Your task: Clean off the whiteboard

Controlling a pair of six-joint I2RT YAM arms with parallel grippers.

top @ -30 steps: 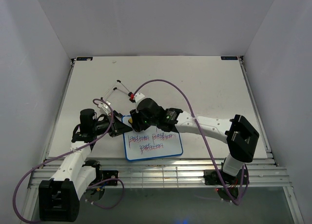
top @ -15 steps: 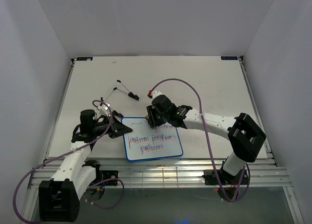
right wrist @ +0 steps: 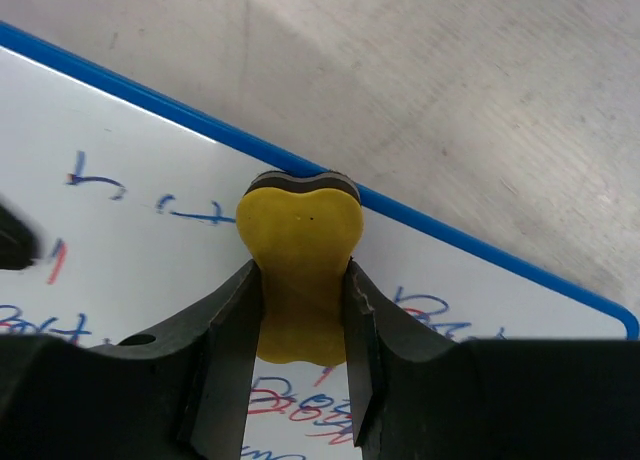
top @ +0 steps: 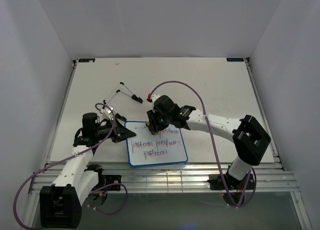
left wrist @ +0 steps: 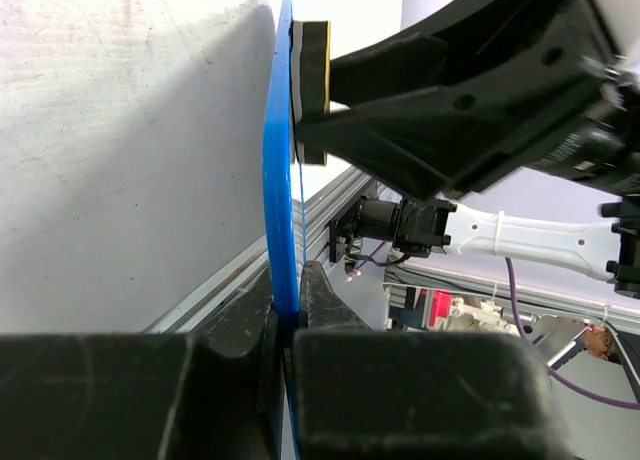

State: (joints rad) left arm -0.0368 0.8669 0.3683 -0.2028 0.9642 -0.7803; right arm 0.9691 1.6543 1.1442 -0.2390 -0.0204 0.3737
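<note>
The whiteboard (top: 157,149), white with a blue frame and red and blue scribbles, lies at the table's near middle. My left gripper (top: 122,134) is shut on its left edge; the left wrist view shows the blue frame (left wrist: 280,180) pinched between the jaws (left wrist: 288,280). My right gripper (top: 151,124) is shut on the small yellow eraser (right wrist: 300,230) and presses it on the board (right wrist: 130,260) just inside its far edge. The eraser also shows in the left wrist view (left wrist: 313,90), flat against the board. Blue marks lie left of it, red and blue writing below.
A thin wire piece with black ends (top: 125,92) lies on the table beyond the board. A purple cable (top: 195,97) arcs over the right arm. A ribbed metal rail (top: 160,177) runs along the near table edge.
My right gripper slid the eraser from the board's far left corner to the right along the far edge, then back a little left. The left gripper kept its hold.
</note>
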